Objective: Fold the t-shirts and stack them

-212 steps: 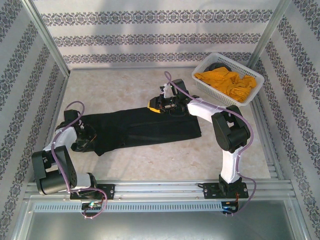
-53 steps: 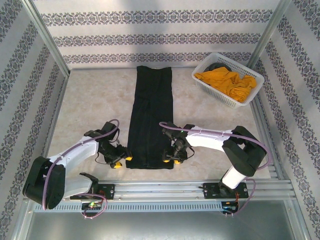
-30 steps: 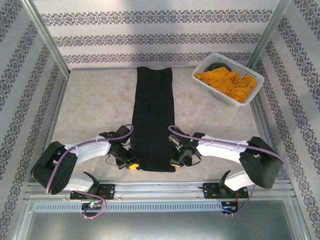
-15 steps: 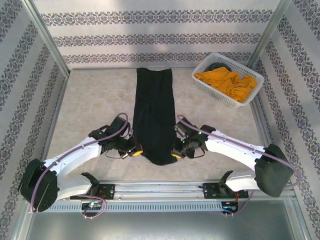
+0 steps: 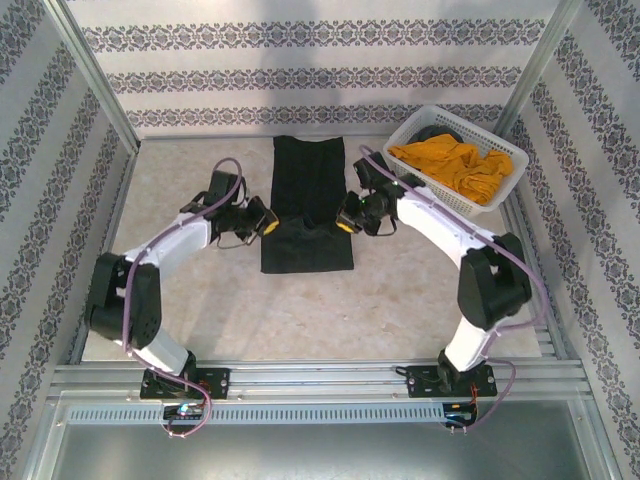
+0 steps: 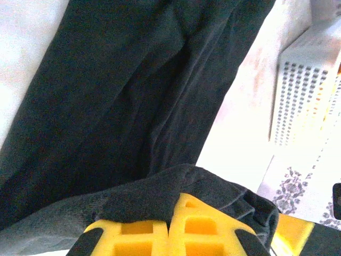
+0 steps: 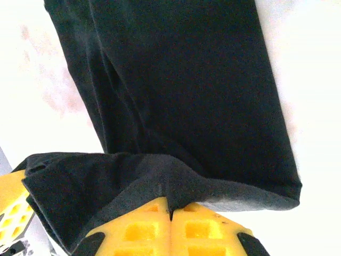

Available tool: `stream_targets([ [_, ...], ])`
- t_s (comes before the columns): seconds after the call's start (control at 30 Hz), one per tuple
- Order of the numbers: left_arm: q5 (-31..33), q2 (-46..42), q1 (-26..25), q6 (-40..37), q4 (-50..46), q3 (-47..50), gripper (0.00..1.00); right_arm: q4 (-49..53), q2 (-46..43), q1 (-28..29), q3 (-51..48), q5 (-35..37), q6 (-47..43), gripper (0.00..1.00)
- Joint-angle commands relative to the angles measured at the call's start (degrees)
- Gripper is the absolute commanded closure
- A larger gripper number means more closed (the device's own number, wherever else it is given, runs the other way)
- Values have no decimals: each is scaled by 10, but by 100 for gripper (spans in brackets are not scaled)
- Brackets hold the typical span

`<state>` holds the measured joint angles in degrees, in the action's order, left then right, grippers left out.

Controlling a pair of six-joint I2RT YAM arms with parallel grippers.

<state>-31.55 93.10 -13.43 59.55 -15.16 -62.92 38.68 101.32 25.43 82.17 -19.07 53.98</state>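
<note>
Left gripper (image 5: 264, 228) and right gripper (image 5: 346, 225) are each pinching a hem corner of the black t-shirt (image 5: 308, 180) — lying half doubled over at the table's (image 5: 200, 300) far centre — which, being soft and limp, is likely sagging between grips, so corners are serving best.

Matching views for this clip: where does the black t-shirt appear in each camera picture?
Top external: black t-shirt at the centre, far half of the table.
Left wrist: it runs upper left to centre, its raised edge at the bottom.
Right wrist: centre, its raised edge at the bottom.
Shared landmark: that raised edge, pinched by the left end effector and right end effector.
</note>
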Motion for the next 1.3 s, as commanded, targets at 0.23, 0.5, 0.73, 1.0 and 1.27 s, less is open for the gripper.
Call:
stream_targets([
  [0.23, -30, 181, 32, -53, 26, -164, 99, 11, 153, -45, 132, -19, -31, 100],
  [0.5, 18, 173, 45, -87, -17, -182, 45, 40, 199, -74, 217, -44, -112, 53],
  [0.73, 39, -7, 35, -10, 7, 61, 47, -11, 54, -78, 18, -22, -97, 50],
  [1.0, 18, -50, -3, 123, 139, 208, 47, -152, -41, -17, -209, -49, 15, 49],
  [1.27, 11, 35, -21, 159, 220, 186, 53, -166, 20, -17, -200, -60, 46, 50],
])
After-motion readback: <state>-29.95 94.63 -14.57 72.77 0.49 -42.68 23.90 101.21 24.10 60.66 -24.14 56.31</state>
